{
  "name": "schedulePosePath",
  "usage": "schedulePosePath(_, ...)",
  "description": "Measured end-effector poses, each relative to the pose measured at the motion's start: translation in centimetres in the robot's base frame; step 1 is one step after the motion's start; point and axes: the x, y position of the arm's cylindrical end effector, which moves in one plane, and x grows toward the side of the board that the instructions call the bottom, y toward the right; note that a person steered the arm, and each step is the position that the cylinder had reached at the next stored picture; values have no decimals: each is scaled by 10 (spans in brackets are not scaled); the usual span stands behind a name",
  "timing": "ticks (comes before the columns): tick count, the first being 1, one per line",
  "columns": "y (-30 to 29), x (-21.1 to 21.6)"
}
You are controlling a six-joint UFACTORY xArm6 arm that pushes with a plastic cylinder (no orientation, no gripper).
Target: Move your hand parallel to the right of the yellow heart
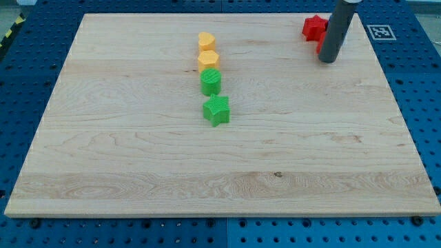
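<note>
Tip (329, 60) stood bare, no fingers to spread, touching red blocks (314, 27) at board's (138, 172) one o'clock. Yellow heart (206, 40) sat well apart toward twelve, topping a yellow-green column; judged light, rigid, slide-prone; needed no contact.

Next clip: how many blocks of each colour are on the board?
Yellow: 2, the yellow heart and a yellow block
Green: 2, a green round block and a green star
Red: 2 seen, a red star and a red block partly hidden behind my tip
Total: at least 6
</note>
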Motion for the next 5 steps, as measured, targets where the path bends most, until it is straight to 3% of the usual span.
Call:
schedulePosePath(2, -45, 8)
schedulePosePath(3, -73, 33)
schedulePosePath(5, -73, 33)
